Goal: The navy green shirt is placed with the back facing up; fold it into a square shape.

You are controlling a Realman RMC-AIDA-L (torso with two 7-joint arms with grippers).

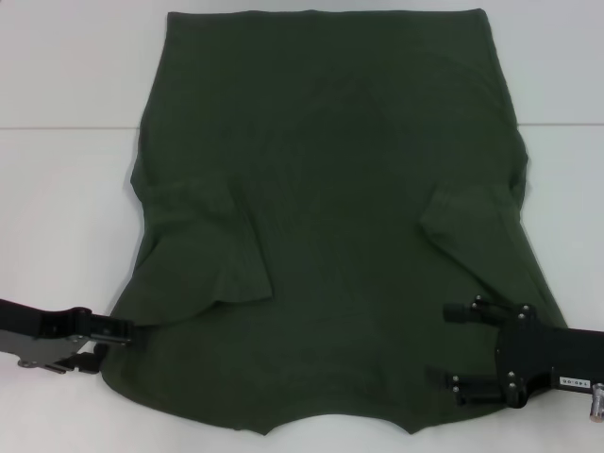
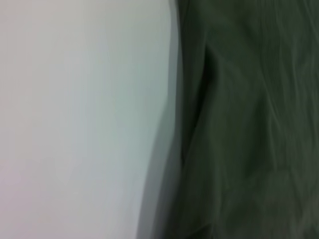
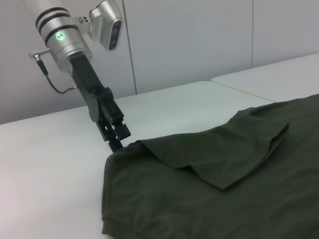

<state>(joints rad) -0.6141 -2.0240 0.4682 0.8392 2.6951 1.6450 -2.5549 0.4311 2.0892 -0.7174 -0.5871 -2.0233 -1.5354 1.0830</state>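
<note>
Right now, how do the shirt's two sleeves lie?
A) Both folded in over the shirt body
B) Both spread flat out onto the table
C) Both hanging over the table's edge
A: on the navy green shirt, the left sleeve and right sleeve each lie doubled inward over the body.

The navy green shirt (image 1: pixel 330 236) lay flat and spread, plain dark olive, both short sleeves folded inward over its body. The left gripper (image 1: pixel 118 332) met its left edge; the right gripper (image 1: pixel 462 349) sat over its right side.
</note>
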